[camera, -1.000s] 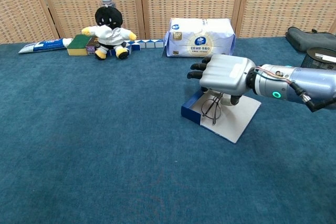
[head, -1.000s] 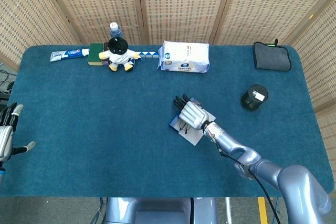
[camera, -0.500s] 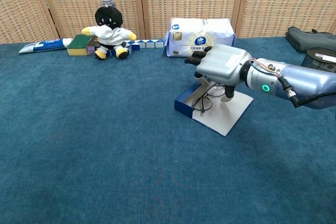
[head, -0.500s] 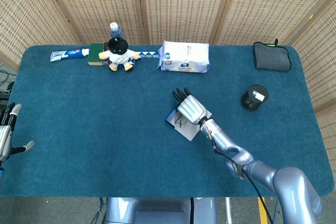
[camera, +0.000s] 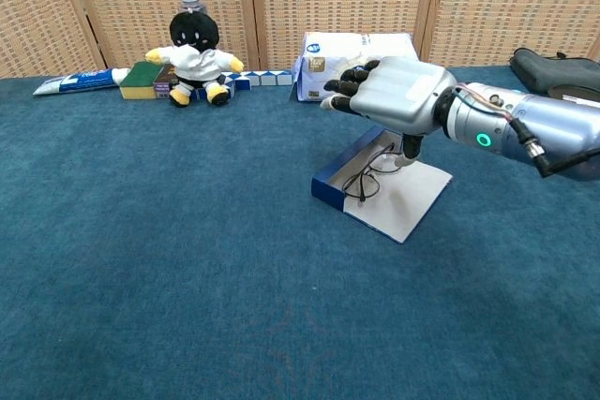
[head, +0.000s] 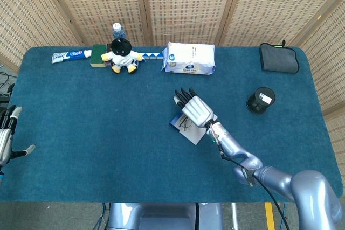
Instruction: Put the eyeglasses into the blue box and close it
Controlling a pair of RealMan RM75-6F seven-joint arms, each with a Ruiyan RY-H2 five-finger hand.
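The blue box (camera: 334,188) lies open mid-table, its white lid (camera: 405,201) flat on the cloth to the right; it also shows in the head view as the blue box (head: 178,124). Thin black eyeglasses (camera: 367,175) rest in the box, one end leaning over toward the lid. My right hand (camera: 397,93) hovers just above them, fingers stretched toward the far left and thumb pointing down, holding nothing; from above, the right hand (head: 194,108) covers part of the box. At the table's left edge my left hand (head: 7,134) hangs with fingers apart and empty.
Along the back edge stand a tissue pack (head: 188,58), a plush doll (head: 123,54), a sponge (head: 98,55), a toothpaste tube (head: 71,55) and a bottle (head: 117,28). A black round container (head: 261,99) and a dark pouch (head: 279,57) sit at the right.
My right hand has risen off the eyeglasses and drifted toward the back left. The box slid a little leftward with the glasses in it. The left hand has stayed put.
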